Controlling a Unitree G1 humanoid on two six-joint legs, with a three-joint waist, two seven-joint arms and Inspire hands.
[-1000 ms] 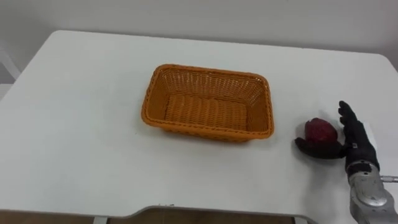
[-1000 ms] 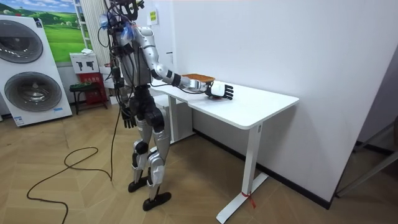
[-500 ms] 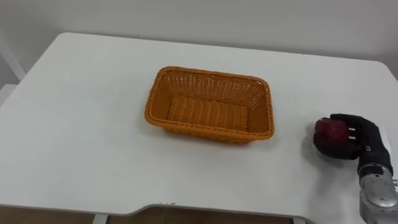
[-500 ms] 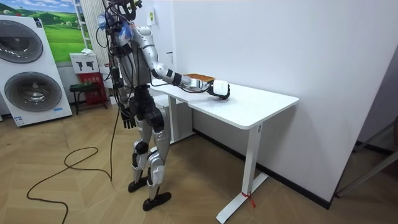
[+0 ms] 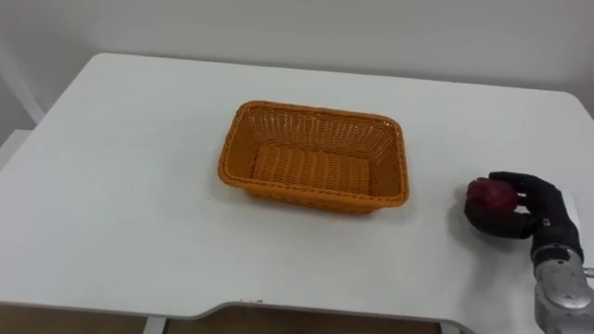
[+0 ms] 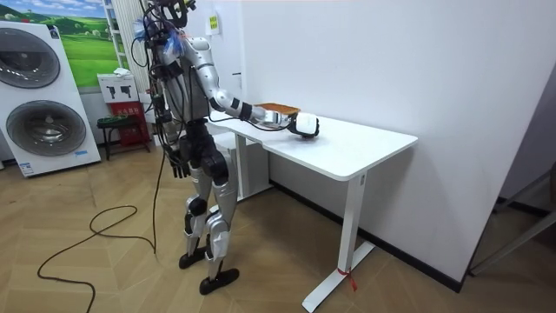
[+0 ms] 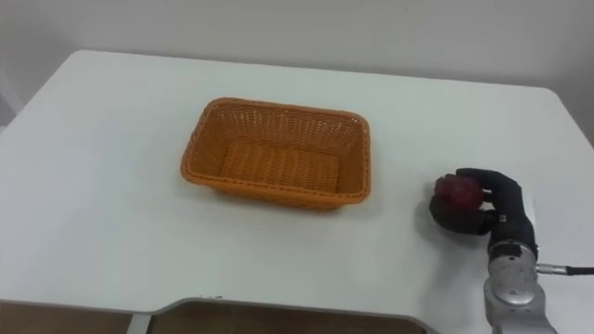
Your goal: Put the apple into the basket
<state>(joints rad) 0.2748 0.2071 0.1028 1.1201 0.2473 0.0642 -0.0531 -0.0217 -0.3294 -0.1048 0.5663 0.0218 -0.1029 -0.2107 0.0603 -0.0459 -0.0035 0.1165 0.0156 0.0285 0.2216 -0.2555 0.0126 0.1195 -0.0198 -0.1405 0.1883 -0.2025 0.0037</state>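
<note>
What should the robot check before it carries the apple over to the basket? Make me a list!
1. Right hand curled round the apple: ok.
2. Apple lifted off the table: cannot tell.
3. Basket sits flat, open side up: ok.
4. Room inside the basket for the apple: ok.
5. Nothing on the table between apple and basket: ok.
6. Left hand out of the way, down by the robot's side: ok.
</note>
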